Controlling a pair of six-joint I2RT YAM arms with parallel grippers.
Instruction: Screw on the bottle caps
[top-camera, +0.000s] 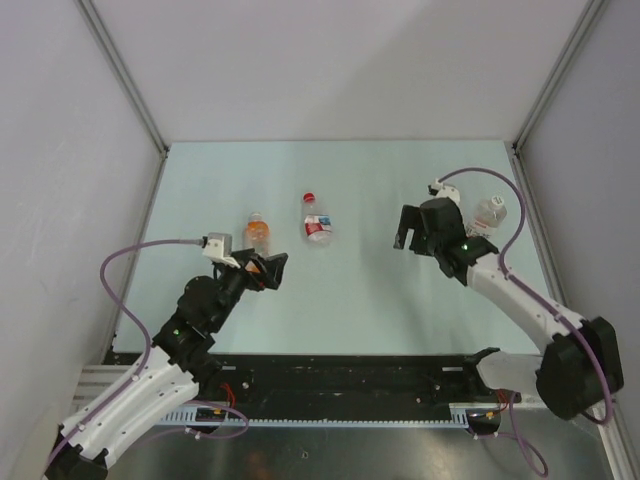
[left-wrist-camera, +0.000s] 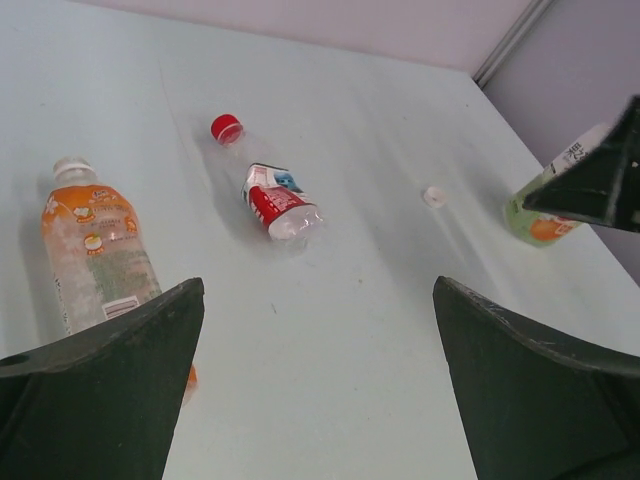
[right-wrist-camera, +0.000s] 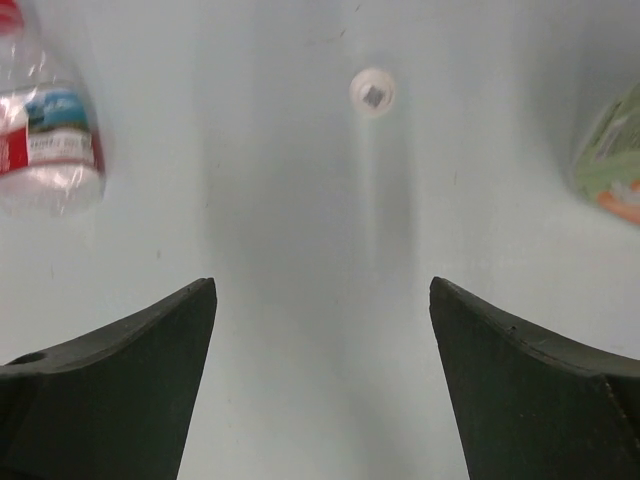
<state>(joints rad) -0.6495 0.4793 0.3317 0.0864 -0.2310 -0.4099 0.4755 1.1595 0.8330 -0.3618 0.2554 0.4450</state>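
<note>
Only the wrist views show a small round white plastic cap (right-wrist-camera: 372, 92) loose on the pale smooth table (top-camera: 350, 300), between the clear plastic bottle with a red-and-white label (left-wrist-camera: 280, 200) and the clear bottle with a green-and-white label (right-wrist-camera: 610, 150) at far right; the top view does not show it. Count: three bottles, four caps: ribbed red cap (left-wrist-camera: 227, 127) on the red-labelled bottle, white cap (left-wrist-camera: 72, 168) on the clear bottle of orange liquid (left-wrist-camera: 95, 255) at left, white cap on the green-labelled bottle, one loose. Left fingers (left-wrist-camera: 110, 370) and right fingers (right-wrist-camera: 110, 370) are dark, wedge-shaped, spread wide, holding nothing.
</note>
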